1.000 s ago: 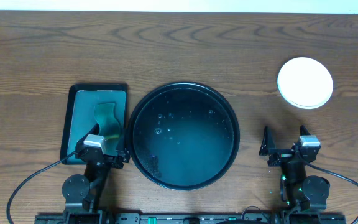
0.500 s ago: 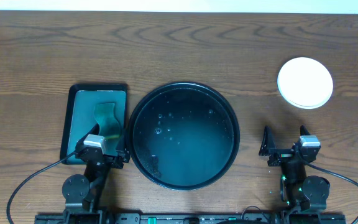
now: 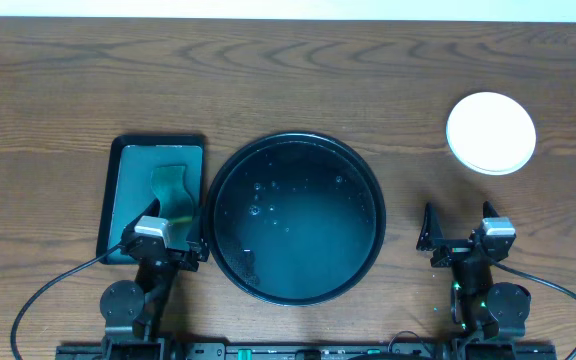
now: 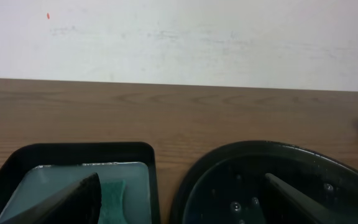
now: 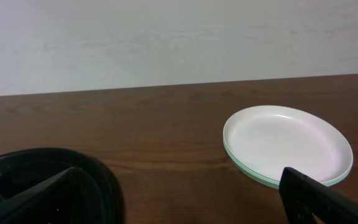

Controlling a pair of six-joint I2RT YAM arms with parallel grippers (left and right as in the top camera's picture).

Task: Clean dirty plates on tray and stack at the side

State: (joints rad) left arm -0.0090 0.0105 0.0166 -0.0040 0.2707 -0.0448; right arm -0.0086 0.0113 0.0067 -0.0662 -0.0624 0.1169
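White-topped plates stack, count unclear, wet tray, left claw and right claw wide.

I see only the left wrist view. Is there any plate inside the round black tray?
Observer: No. Overhead, the tray holds only water drops.
Operator: Where are the plates, then?
Observer: The plates sit stacked on the table, right of the tray, with a white one on top.
Operator: Does the right gripper hold anything?
Observer: No, the right gripper is open and empty.
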